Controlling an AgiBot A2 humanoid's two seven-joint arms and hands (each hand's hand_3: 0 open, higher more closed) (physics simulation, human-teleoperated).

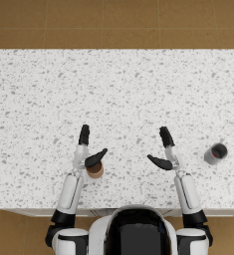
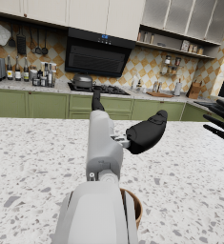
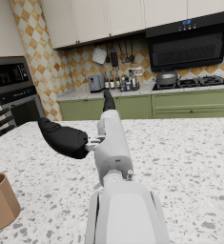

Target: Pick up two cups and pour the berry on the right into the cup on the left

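Both our hands hung open and empty: left hand (image 1: pixel 87 149) above the brown cup (image 1: pixel 94 170), right hand (image 1: pixel 164 149) well apart from the grey cup (image 1: pixel 215 153). We judged each needed a low, upright grip.

White speckled terrazzo counter (image 1: pixel 118 84) was set over brown tile floor (image 1: pixel 113 22). Behind: green base cabinets (image 2: pixel 32 102), cream upper cabinets (image 2: pixel 75 14), checkered backsplash (image 2: pixel 147 64), black range hood (image 2: pixel 101 57), wall oven (image 3: pixel 13 83).
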